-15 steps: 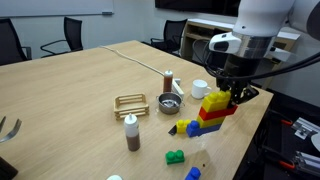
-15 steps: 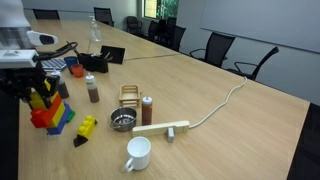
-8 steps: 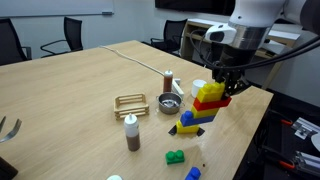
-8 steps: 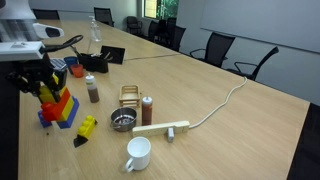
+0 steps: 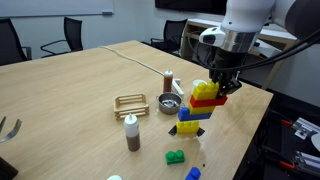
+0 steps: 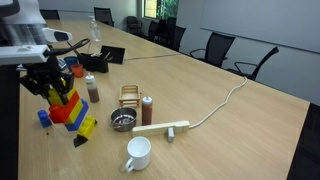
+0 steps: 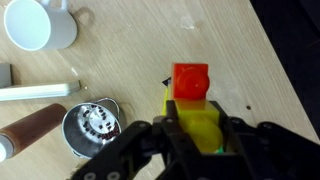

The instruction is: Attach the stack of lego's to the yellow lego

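Note:
My gripper is shut on the yellow top brick of the stack of lego's and holds it tilted, off the table. The stack is yellow over red over yellow over blue, and it also shows in an exterior view. The low yellow lego lies on the table just below the stack's blue end, with a dark piece at each end. In the wrist view my gripper clamps the yellow brick. The red brick sticks out beyond it, and the rest of the stack is hidden.
A white mug, a metal strainer, a brown shaker, a wooden rack and a brown bottle stand nearby. A loose green brick and a small blue brick lie near the table edge. A white power strip lies by the cable.
My gripper has carried the stack towards the yellow lego. The yellow lego has not moved.

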You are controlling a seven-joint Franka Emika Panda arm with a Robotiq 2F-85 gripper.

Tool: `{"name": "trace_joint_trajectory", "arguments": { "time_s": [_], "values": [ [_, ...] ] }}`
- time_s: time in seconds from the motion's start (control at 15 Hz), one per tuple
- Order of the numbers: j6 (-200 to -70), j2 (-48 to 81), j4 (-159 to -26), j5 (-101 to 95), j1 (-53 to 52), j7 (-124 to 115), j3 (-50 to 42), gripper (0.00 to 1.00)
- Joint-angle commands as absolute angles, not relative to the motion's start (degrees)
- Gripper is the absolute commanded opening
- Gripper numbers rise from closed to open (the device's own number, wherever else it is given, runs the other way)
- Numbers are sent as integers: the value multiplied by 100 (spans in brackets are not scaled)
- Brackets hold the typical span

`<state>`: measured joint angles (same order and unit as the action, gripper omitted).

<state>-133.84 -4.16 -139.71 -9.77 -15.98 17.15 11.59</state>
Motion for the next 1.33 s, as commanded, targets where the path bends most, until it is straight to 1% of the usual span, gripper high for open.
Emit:
{"name": "trace_joint_trajectory", "arguments": {
  "time_s": [0.0, 1.27],
  "values": [
    [-13319, -216, -13872, -953, -1519, 1608, 1226, 11],
    [-13489, 275, -13631, -858, -1314, 1743, 1183, 11]
  ]
}}
